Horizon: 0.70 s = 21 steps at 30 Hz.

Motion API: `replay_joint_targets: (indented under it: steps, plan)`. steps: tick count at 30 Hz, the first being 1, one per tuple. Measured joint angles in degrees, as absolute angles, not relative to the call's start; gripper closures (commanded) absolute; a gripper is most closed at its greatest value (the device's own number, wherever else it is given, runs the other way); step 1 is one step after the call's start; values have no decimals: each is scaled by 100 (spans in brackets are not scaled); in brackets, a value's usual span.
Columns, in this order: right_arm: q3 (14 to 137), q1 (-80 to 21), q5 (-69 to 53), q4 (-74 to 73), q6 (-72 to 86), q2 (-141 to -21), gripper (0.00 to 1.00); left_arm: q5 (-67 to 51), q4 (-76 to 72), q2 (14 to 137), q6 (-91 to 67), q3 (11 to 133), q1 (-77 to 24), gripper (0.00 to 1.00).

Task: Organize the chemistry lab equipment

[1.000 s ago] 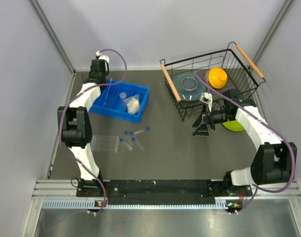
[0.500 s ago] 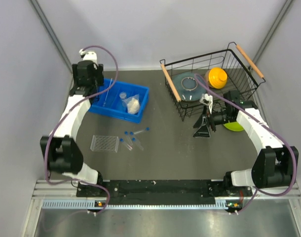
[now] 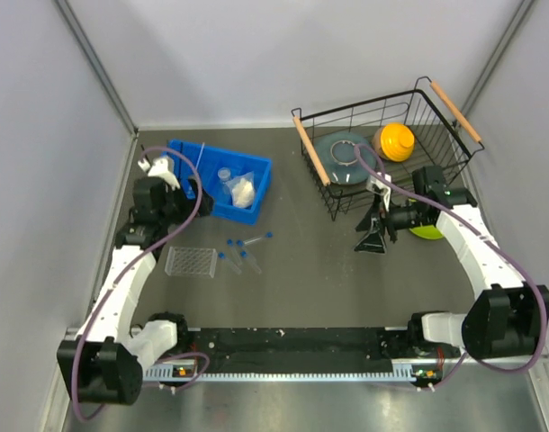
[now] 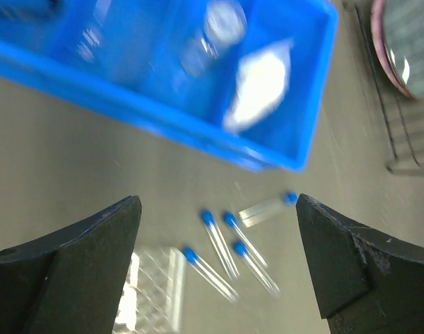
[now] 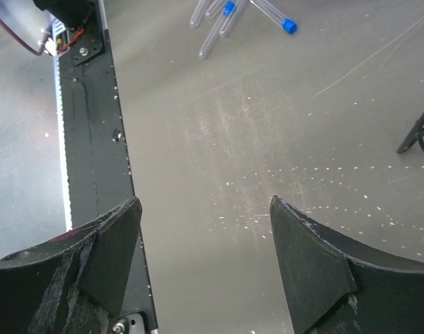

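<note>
5 blue-capped test tubes [image 4: 219, 243] lie loose below the left gripper [image 4: 216, 205], its fingers spread, empty.

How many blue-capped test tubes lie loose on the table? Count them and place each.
5. Four test tubes lie clustered beside the tube rack; the fifth tube lies apart, nearer the blue bin. Blur may hide more.

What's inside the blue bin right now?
A glass rod, a clear cup and a white packet lie in the bin. The left hand covers its near-left corner in the top view, so anything there is hidden.
</note>
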<state>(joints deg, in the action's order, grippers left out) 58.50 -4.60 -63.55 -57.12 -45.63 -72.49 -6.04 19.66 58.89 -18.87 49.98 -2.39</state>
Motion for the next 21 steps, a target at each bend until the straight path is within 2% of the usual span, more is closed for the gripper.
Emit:
replay_joint_targets:
  steps: [5,9,16,21]
  plan:
    - [5850,-685,-5940,-5688,-4595,-7063,25,-1658,2189,5524,-2550,4248,-244,3]
    - [5850,-1400,-5485,-5660,-4584,-7048,25,-1973,2287,5402,-2864,3990,-355,3]
    - [5942,-3280,-4224,-5122,-4115,-7199,25,-1658,2633,4834,-3109,3857,-692,1]
    - [6593,-4211,-3719,-4552,-4292,-8051,27,-989,2749,3935,-3155,3857,-690,1]
